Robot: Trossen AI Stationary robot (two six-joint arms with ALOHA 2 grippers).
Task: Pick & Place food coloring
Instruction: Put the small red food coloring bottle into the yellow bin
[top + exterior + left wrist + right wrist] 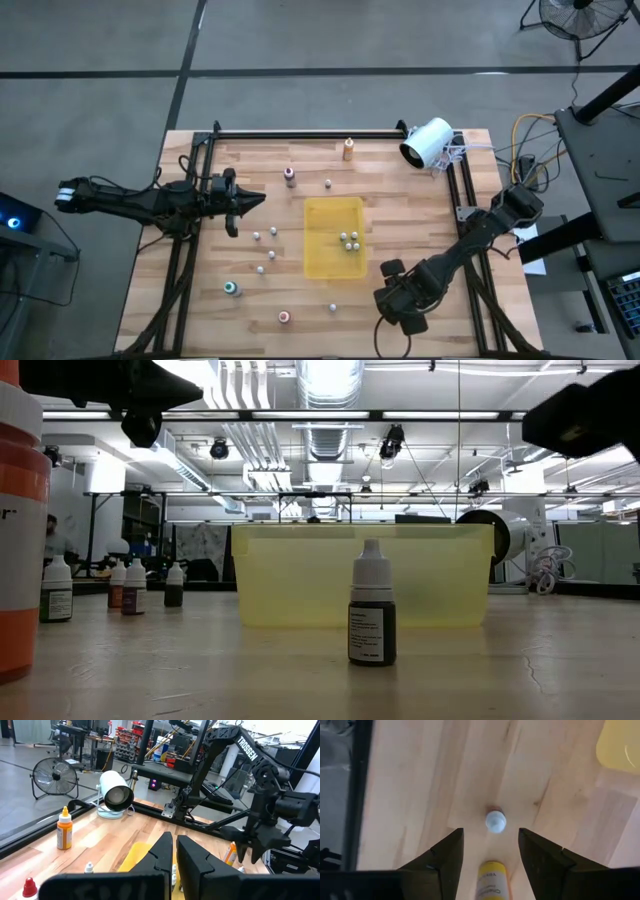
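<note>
Above a round white-capped bottle [495,821], right gripper [490,850] jaws apart; left gripper [174,851] jaws together.

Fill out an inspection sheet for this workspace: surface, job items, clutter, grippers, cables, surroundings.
Surface: wooden table inside a black frame.
Job items: yellow tray at centre holds a cluster of small white-capped bottles. Others stand loose on the wood: orange-topped bottle, maroon-topped bottle, teal-topped bottle, pink-topped bottle, plus several small pale ones.
Clutter: white cylinder-shaped device lying at the far right corner.
Grippers: left gripper shut, empty, above the table's left side. Right gripper open, pointing down over one small white-capped bottle; a yellow-labelled bottle stands beside it.
Cables: yellow and white leads beside the table's right edge.
Surroundings: grey floor, floor fan, workshop racks behind.
</note>
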